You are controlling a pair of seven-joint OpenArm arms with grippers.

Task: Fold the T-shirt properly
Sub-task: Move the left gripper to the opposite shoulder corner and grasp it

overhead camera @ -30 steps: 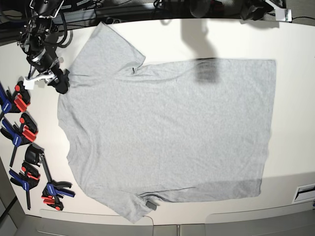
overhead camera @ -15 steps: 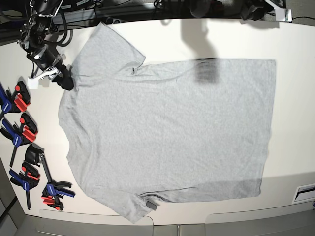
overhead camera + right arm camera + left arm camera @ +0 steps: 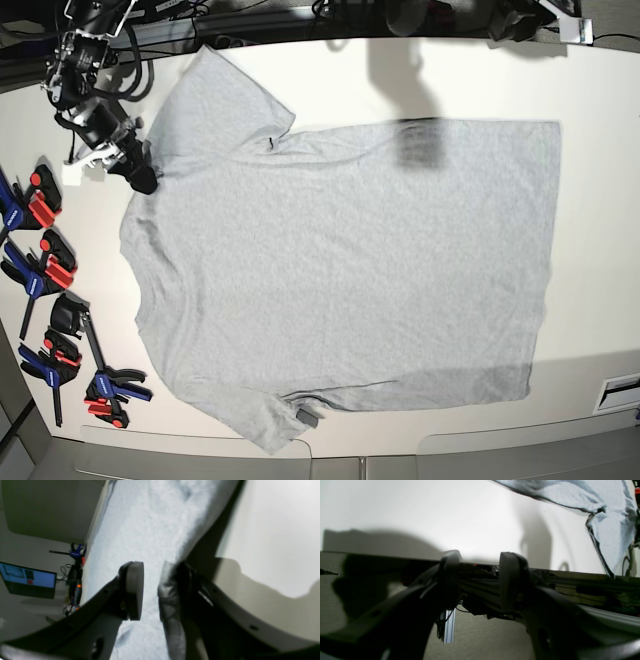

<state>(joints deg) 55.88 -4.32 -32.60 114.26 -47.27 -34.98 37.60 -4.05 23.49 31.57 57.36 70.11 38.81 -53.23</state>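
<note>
Two pincers: one at the shirt's edge, one off past the tabletop's rim.
Right pincer: jaws parted with a clear gap; grey cloth lies in the gap and a bunched edge of it sits against the right-hand finger — the jaws have not pressed together on it.
Right pincer in base view: dark tip at the shirt's upper-left side, just below the sleeve, touching the cloth edge.
Left pincer: jaws apart, nothing between them; it points across the rim of the white tabletop, with the shirt well apart at the upper right of that view.
Left arm in base view: I cannot pick the pincer out along the top edge.
T-shirt: spread flat on the tabletop, plain grey side up, one sleeve reaching to the upper left, the other at the bottom near the front rim; straight hem along the right.
Tag: small dark patch near the lower sleeve.
Clamps: several red, blue and black ones lying on the tabletop's left side — beside the shirt, not touching it.
Screen: lit blue, far left in the right wrist view.
</note>
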